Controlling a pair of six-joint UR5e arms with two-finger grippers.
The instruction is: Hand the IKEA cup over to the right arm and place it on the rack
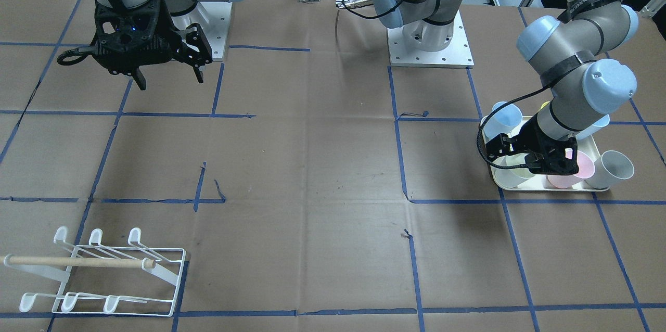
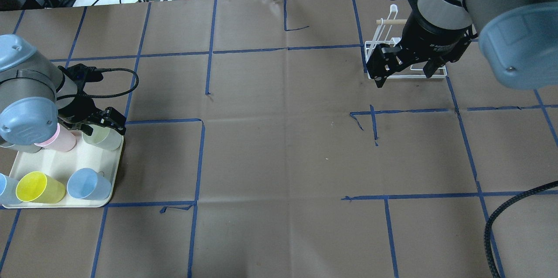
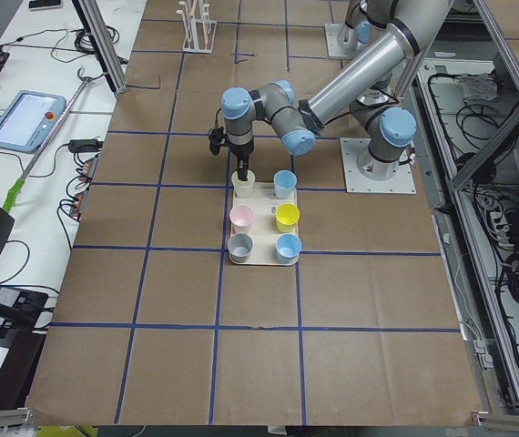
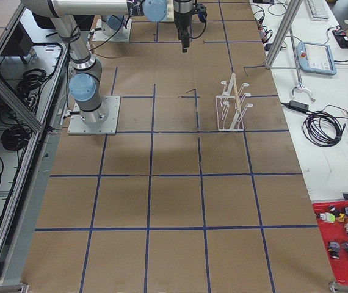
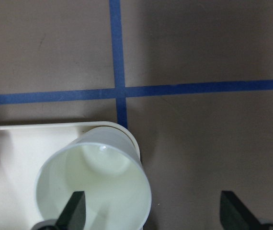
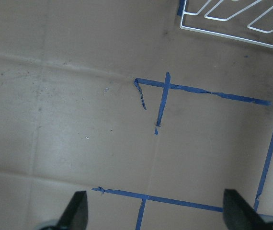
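Note:
A pale green cup (image 5: 98,187) stands upright in the corner of a cream tray (image 5: 12,158); it also shows in the overhead view (image 2: 104,137). My left gripper (image 5: 155,211) is open and low over the cup. One fingertip (image 5: 74,211) is above the cup and the other is outside it, above the table. My right gripper (image 2: 403,78) is open and empty, held high above the table near the white wire rack (image 2: 436,73). The rack (image 1: 104,275) has hooked prongs and a wooden dowel. The right gripper hides part of it in the overhead view.
The tray (image 2: 65,160) also holds a pink cup (image 2: 61,140), a yellow cup (image 2: 37,187), a blue cup (image 2: 87,184) and others partly hidden by my left arm. Brown paper with blue tape lines covers the table.

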